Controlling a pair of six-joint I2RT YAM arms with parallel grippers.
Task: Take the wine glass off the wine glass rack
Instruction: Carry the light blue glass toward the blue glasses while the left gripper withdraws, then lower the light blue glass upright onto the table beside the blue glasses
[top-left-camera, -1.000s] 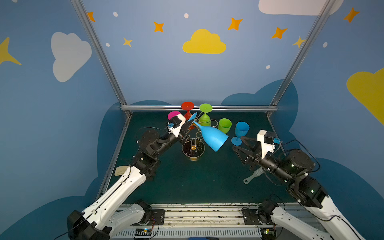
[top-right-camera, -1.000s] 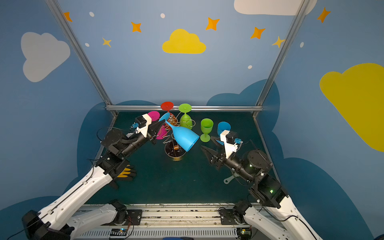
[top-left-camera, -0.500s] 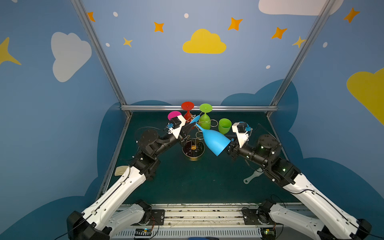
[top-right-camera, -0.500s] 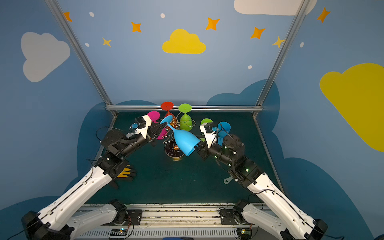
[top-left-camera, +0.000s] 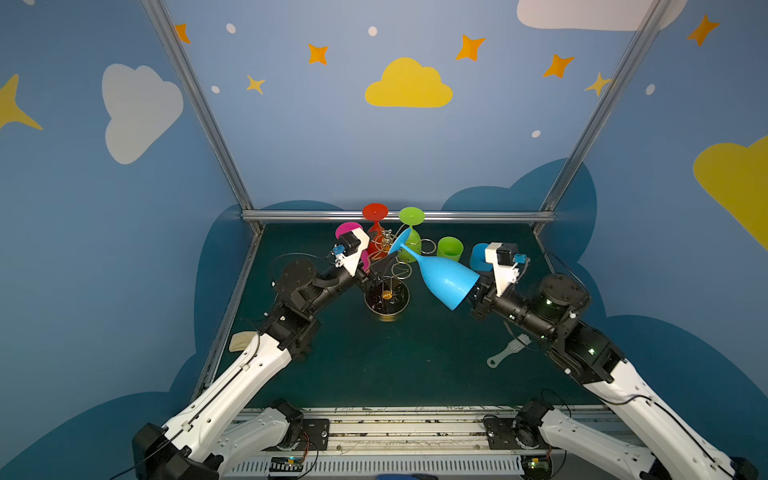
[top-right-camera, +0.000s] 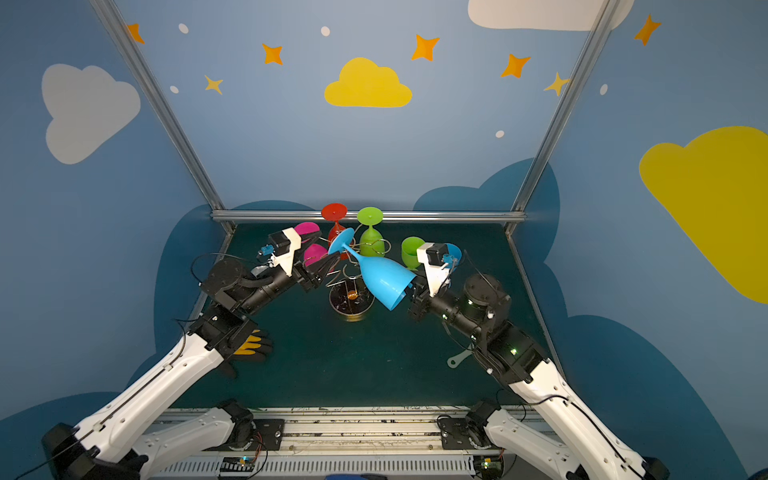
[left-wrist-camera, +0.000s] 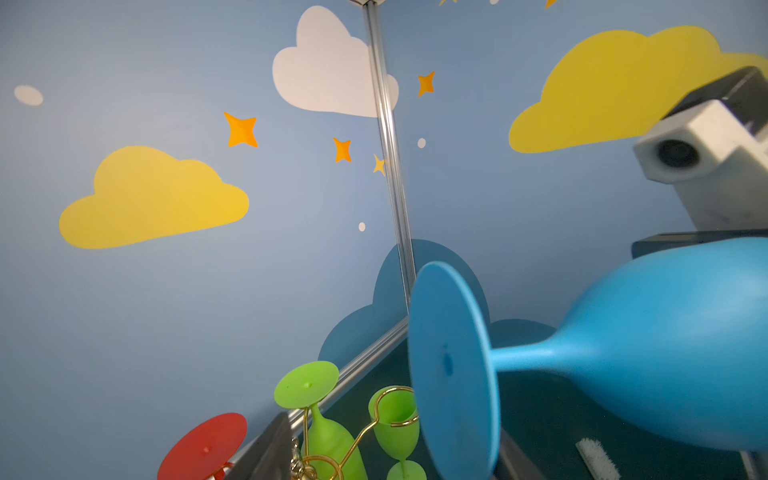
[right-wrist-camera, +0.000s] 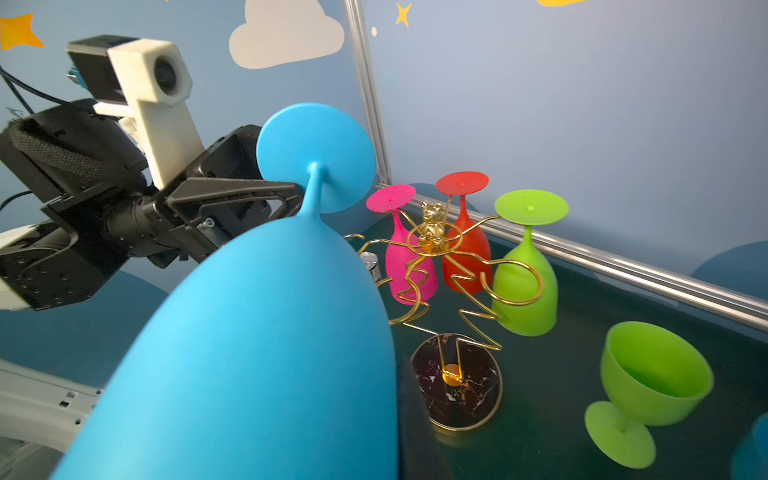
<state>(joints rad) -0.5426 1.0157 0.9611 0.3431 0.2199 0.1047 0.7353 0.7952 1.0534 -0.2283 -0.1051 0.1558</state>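
Observation:
The blue wine glass (top-left-camera: 446, 278) (top-right-camera: 384, 282) hangs tilted in the air in front of the wine glass rack (top-left-camera: 386, 297) (right-wrist-camera: 457, 382), foot toward the rack, bowl toward the right arm. My right gripper (top-left-camera: 473, 293) (top-right-camera: 411, 291) is shut on the bowl's rim; one dark finger (right-wrist-camera: 415, 424) lies against the bowl (right-wrist-camera: 270, 353). My left gripper (top-left-camera: 384, 266) (top-right-camera: 328, 266) is open, its fingers (left-wrist-camera: 270, 449) spread either side of the glass's foot (left-wrist-camera: 449, 365) and stem without pinching them. Pink (right-wrist-camera: 409, 266), red (right-wrist-camera: 463, 257) and green (right-wrist-camera: 525, 282) glasses hang upside down on the gold arms.
An upright green glass (top-left-camera: 449, 248) and a blue one (top-left-camera: 480, 255) stand on the mat right of the rack. A small brush (top-left-camera: 509, 351) lies under the right arm. A black-and-yellow glove (top-right-camera: 249, 345) lies beside the left arm. Metal frame bars (top-left-camera: 399, 216) border the mat.
My right arm swung in from the right and shut on the blue glass's bowl. My left gripper, shut on the stem before, has opened. The glass tipped slightly lower.

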